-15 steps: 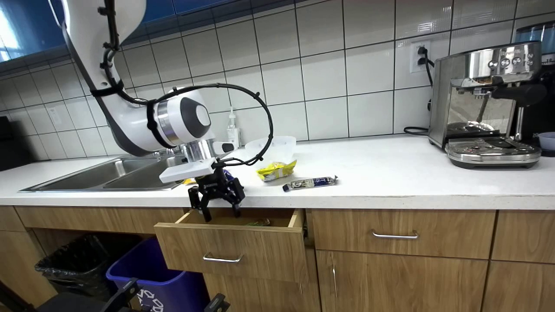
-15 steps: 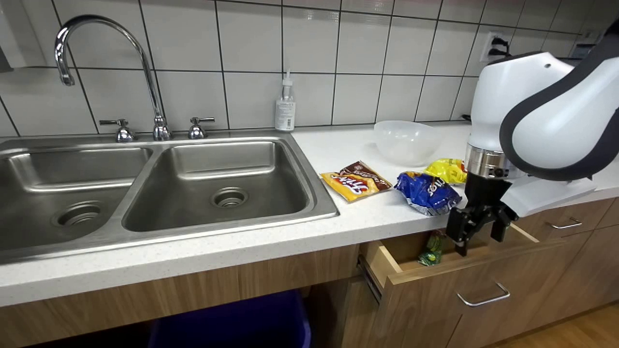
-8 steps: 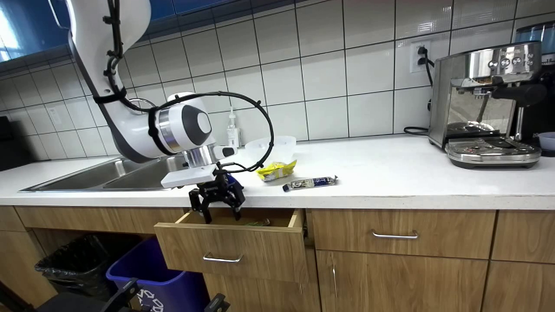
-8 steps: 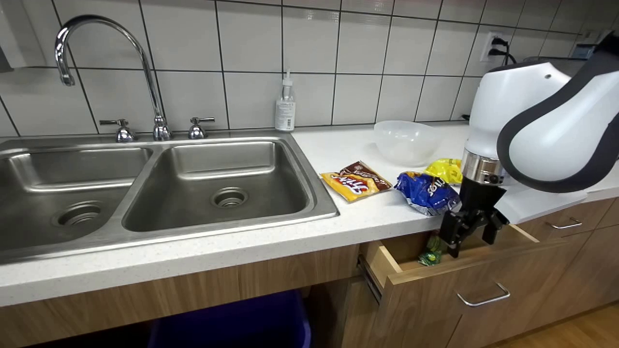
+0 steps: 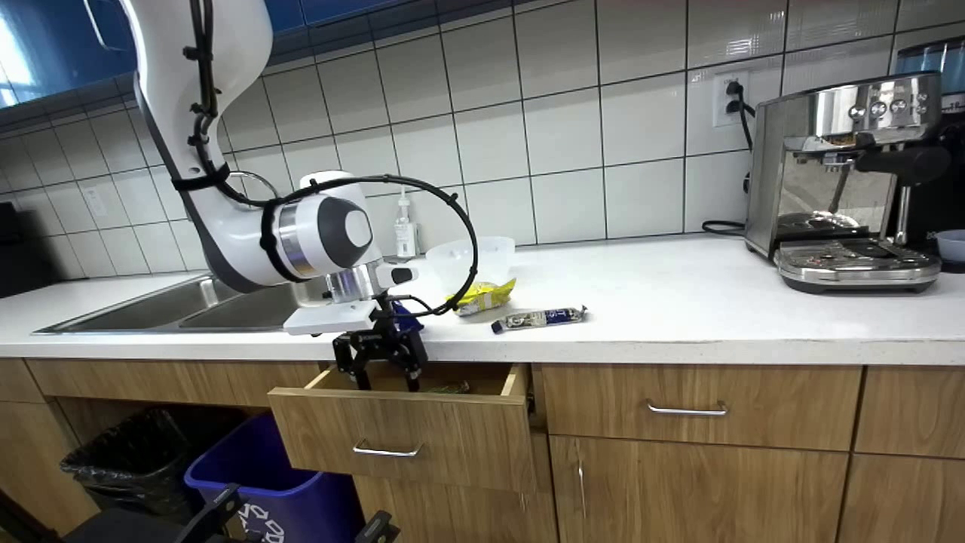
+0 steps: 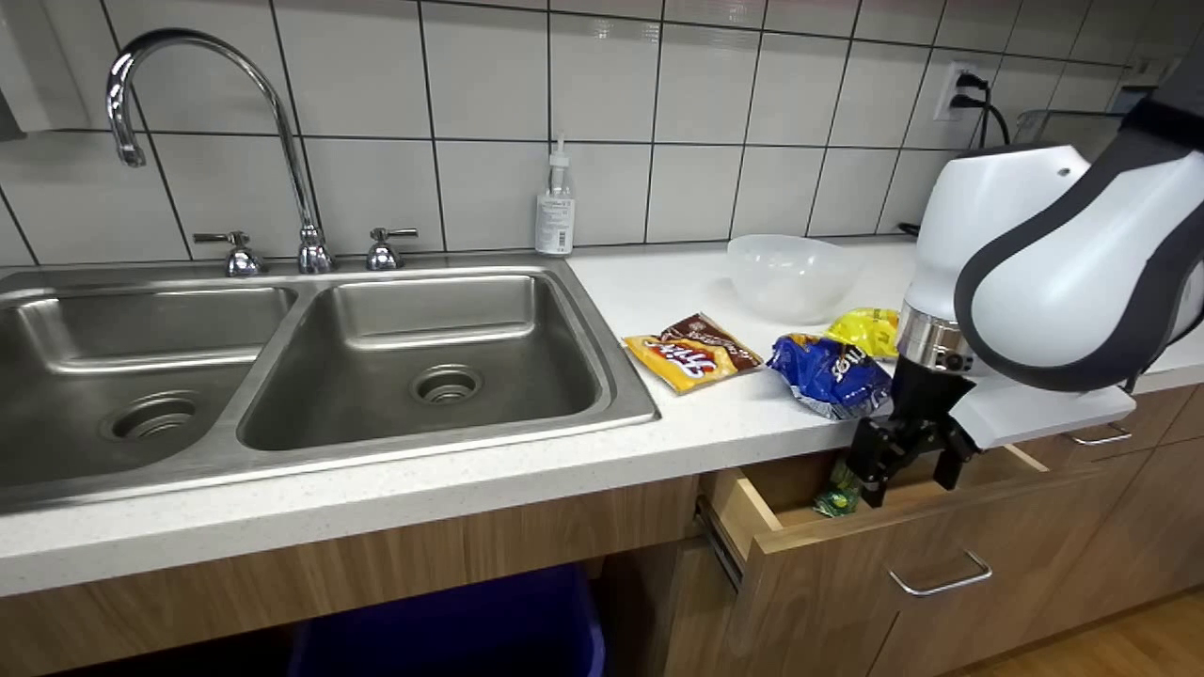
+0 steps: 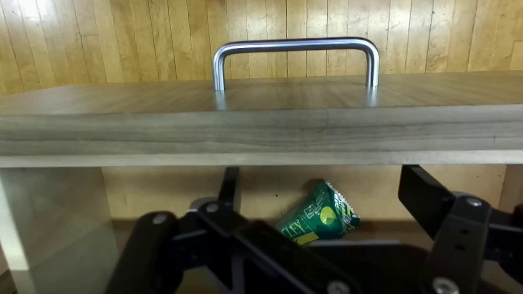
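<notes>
My gripper (image 7: 320, 175) points down over the pulled-out wooden drawer (image 5: 399, 441), its fingers (image 7: 423, 196) spread wide with nothing held. In the wrist view a green packet (image 7: 320, 214) lies on the drawer floor between the fingers, partly covered by the gripper's linkage. In an exterior view that green packet (image 6: 837, 494) shows just beside the gripper (image 6: 910, 487), toward the sink. The fingertips look close to the drawer's front panel (image 7: 261, 132); whether they touch it I cannot tell. On the counter behind the gripper sits a crumpled blue bag (image 6: 828, 376).
A yellow bag (image 5: 482, 298), a blue-silver wrapped tube (image 5: 539, 318), an orange-brown packet (image 6: 694, 353) and a clear bowl (image 6: 790, 277) are on the counter. The counter's front edge (image 6: 564, 475) runs behind the drawer. A sink (image 6: 442, 357) and an espresso machine (image 5: 837, 188) stand farther off.
The gripper has sunk lower toward the drawer, drifting slightly toward the green packet in an exterior view. Its fingers stay apart. Drawer and packets have not moved.
</notes>
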Tool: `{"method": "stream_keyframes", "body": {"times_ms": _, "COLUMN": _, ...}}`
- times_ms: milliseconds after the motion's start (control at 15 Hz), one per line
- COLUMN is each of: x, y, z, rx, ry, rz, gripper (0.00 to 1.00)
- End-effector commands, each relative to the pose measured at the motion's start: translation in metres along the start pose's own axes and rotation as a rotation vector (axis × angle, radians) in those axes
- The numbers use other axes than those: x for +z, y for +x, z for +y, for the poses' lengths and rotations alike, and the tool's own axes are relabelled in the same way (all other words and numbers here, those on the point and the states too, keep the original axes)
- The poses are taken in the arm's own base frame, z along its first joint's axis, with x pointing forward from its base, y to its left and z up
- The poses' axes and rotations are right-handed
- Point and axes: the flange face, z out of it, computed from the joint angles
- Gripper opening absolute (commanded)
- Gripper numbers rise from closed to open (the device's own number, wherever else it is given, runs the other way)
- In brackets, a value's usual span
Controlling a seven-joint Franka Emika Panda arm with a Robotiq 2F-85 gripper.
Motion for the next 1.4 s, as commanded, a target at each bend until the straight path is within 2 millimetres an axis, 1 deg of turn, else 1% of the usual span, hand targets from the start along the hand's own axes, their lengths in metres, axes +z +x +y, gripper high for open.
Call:
{"method": "stream_keyframes", "body": {"times_ms": 0, "x": 0.0, "y": -0.002, "z": 0.0, "rx": -0.002, "ry": 0.002, "rz": -0.01, "gripper": 1.0}}
{"method": "stream_keyframes", "body": {"times_ms": 333, "x": 0.001, "y": -0.008, "z": -0.002, "rx": 0.012, "ry": 0.008, "rz": -0.041, "gripper": 1.0}}
{"method": "stream_keyframes", "body": {"times_ms": 600, "x": 0.003, "y": -0.014, "z": 0.001, "rx": 0.041, "ry": 0.02, "rz": -0.056, "gripper": 1.0}}
{"method": "stream_keyframes", "body": {"times_ms": 1133, "x": 0.003, "y": -0.041, "z": 0.001, "rx": 0.093, "ry": 0.027, "rz": -0.105, "gripper": 1.0}}
{"method": "stream_keyframes", "body": {"times_ms": 1333, "x": 0.007, "y": -0.055, "z": 0.001, "rx": 0.096, "ry": 0.024, "rz": -0.129, "gripper": 1.0}}
